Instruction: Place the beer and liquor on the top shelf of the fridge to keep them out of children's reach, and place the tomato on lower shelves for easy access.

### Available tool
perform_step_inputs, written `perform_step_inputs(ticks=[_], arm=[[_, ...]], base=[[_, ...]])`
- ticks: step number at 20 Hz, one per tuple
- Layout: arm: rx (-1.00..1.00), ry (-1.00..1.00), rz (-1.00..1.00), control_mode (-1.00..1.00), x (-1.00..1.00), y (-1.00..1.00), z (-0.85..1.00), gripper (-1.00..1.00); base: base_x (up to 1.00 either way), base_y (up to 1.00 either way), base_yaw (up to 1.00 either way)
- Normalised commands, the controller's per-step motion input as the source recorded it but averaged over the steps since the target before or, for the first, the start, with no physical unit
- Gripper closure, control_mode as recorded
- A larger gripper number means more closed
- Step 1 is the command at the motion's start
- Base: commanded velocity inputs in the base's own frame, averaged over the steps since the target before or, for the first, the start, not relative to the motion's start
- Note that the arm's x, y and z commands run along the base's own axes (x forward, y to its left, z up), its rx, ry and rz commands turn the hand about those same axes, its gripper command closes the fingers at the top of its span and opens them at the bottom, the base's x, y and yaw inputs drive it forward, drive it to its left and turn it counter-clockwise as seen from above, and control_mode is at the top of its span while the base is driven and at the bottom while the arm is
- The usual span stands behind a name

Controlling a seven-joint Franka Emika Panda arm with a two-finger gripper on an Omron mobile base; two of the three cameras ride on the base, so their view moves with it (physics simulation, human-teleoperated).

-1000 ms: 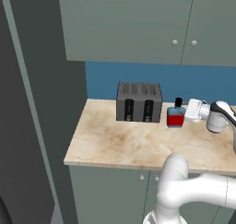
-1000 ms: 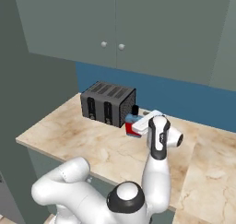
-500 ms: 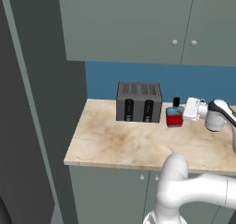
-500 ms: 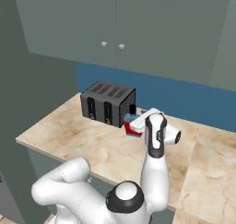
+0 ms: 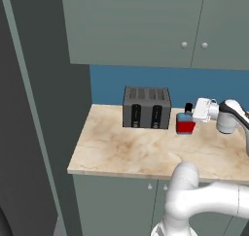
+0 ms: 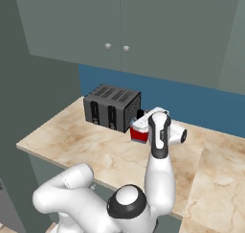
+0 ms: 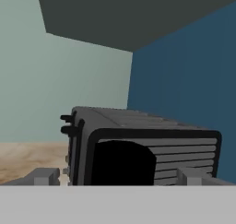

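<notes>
The squat blue-and-red liquor bottle (image 5: 185, 122) is seen beside the black slotted toaster (image 5: 146, 107); its black cap (image 7: 120, 163) is framed between spread jaws of the gripper (image 7: 120, 176). No lettering is legible.

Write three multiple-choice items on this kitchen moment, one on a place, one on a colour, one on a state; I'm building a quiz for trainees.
1. Where is the squat blue-and-red liquor bottle?
A. On the marble counter beside the black toaster
B. Inside the upper cupboard
C. On the floor

2. What colour is the bottle's cap?
A. White
B. Black
C. Green

3. How does the gripper stand?
A. Shut on the toaster
B. Open, at the bottle
C. Shut, far from the bottle

Key: 1 A, it stands right of the toaster; 2 B, dark cap on top; 3 B, fingertips are spread either side of the cap.
</notes>
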Motion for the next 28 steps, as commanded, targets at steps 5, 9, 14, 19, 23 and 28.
perform_step_inputs(ticks=[5,9,14,19,23,28], arm=[[-0.03,0.05,0.0,-1.0,-0.01,0.05,-0.02,-1.0],[-0.01,0.07,0.0,-1.0,0.0,0.01,-0.16,-1.0],[-0.01,0.08,0.0,-1.0,0.0,0.08,-0.15,-1.0],[-0.01,0.07,0.0,-1.0,0.0,0.18,-0.07,-1.0],[0.0,0.06,0.0,-1.0,0.0,0.17,-0.03,-1.0],[0.0,0.05,0.0,-1.0,0.0,0.12,-0.02,1.0]], base=[[0.0,0.0,0.0],[0.0,0.0,0.0],[0.0,0.0,0.0],[0.0,0.0,0.0],[0.0,0.0,0.0],[0.0,0.0,0.0]])
